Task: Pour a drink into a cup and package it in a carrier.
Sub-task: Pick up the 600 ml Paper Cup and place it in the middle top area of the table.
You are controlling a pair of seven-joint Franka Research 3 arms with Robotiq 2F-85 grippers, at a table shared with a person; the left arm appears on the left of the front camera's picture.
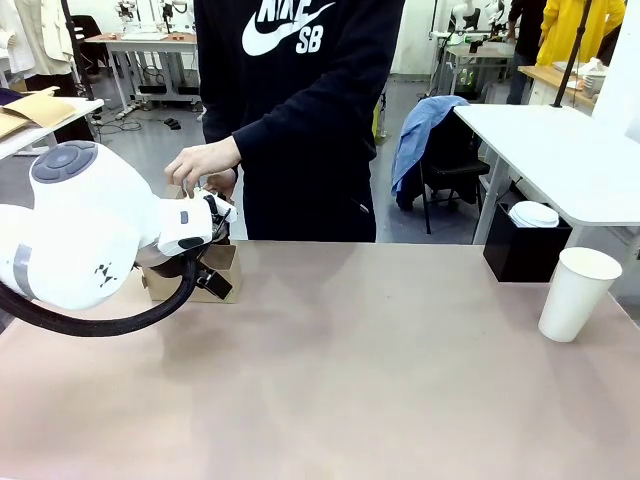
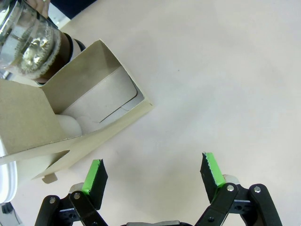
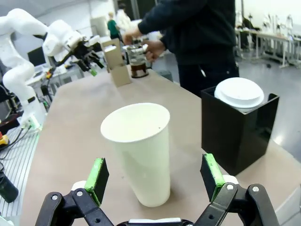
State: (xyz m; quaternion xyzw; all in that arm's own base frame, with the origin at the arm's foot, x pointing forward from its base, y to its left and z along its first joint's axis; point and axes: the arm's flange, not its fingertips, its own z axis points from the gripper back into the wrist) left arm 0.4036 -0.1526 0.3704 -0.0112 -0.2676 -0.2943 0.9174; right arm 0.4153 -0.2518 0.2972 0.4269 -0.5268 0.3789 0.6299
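Your right pincer (image 3: 154, 173) stands wide open and empty, aimed at the cup (image 3: 141, 150) but not touching it, evidently lined up for a grasp. Your left pincer (image 2: 153, 170), equally open and empty, hovers just beside the carrier (image 2: 94, 89), likely to steady it. The person's hand (image 1: 200, 163) holds the drink (image 2: 59, 51) in its jug by the carrier, well apart from the cup.

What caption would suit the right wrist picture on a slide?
Open right gripper facing a white paper cup beside a black box of lids.

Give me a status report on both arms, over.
Left end effector open beside carrier. Right end effector open, facing empty cup. Person's hands on jug by carrier.
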